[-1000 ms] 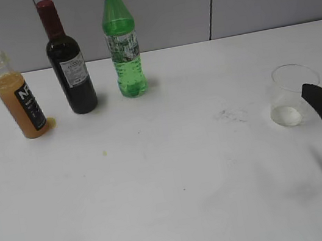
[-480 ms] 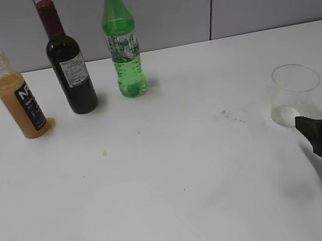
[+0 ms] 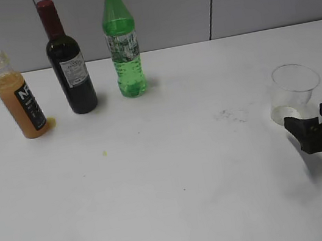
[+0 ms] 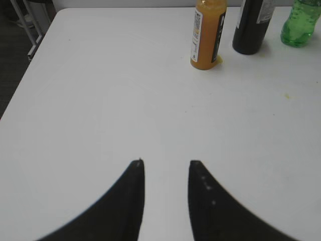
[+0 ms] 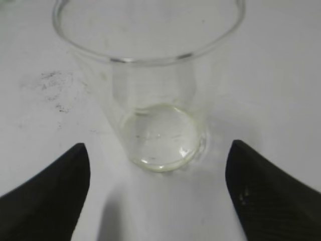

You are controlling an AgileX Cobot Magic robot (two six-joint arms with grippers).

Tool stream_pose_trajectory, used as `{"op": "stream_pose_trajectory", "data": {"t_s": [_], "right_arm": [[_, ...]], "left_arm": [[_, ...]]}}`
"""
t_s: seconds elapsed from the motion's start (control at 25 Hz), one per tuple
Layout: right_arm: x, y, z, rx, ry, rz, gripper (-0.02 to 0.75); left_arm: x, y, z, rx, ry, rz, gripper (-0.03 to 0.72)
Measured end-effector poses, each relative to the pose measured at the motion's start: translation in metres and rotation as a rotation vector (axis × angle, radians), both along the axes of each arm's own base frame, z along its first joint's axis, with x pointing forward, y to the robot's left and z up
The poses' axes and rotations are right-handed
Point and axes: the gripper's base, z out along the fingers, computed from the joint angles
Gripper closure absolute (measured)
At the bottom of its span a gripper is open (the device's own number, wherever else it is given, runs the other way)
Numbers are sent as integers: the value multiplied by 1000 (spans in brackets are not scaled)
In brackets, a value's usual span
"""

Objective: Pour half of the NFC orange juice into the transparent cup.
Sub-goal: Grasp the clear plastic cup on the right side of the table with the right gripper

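Observation:
The NFC orange juice bottle [image 3: 21, 103], uncapped with a black label, stands tilted at the far left; it also shows in the left wrist view [image 4: 207, 34]. The transparent cup [image 3: 293, 93] stands upright and empty at the right, and fills the top of the right wrist view [image 5: 150, 85]. My right gripper [image 3: 308, 128] is open, low over the table just in front of the cup; in the right wrist view its fingers [image 5: 158, 155] sit wide apart on either side of the cup's base, not touching it. My left gripper [image 4: 165, 164] is open and empty, far from the bottle.
A dark wine bottle with a red cap [image 3: 68, 65] and a green soda bottle [image 3: 121, 43] stand beside the juice at the back left. A small orange spill [image 3: 51, 121] lies at the juice bottle's foot. Grey smudges [image 3: 229, 114] mark the table left of the cup.
My right gripper has come down and a little left, from above the table at the cup's right to low just in front of its base. The bottles and cup have not moved.

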Motion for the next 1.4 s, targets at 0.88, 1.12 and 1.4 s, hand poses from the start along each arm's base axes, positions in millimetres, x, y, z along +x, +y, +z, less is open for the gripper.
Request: {"op": "stream_pose_trajectory", "data": {"t_s": [0.88,1.12,1.4], "right_arm": [[40,2,-13,39,-44,33,112],[51,2,-9,39,-85,39,115],[61,2,-13,45,-99,44,125]], "left_arm": [[0,0,0,0,0,0,448],[0,0,0,0,0,0,448],[0,0,0,0,0,0,448]]}}
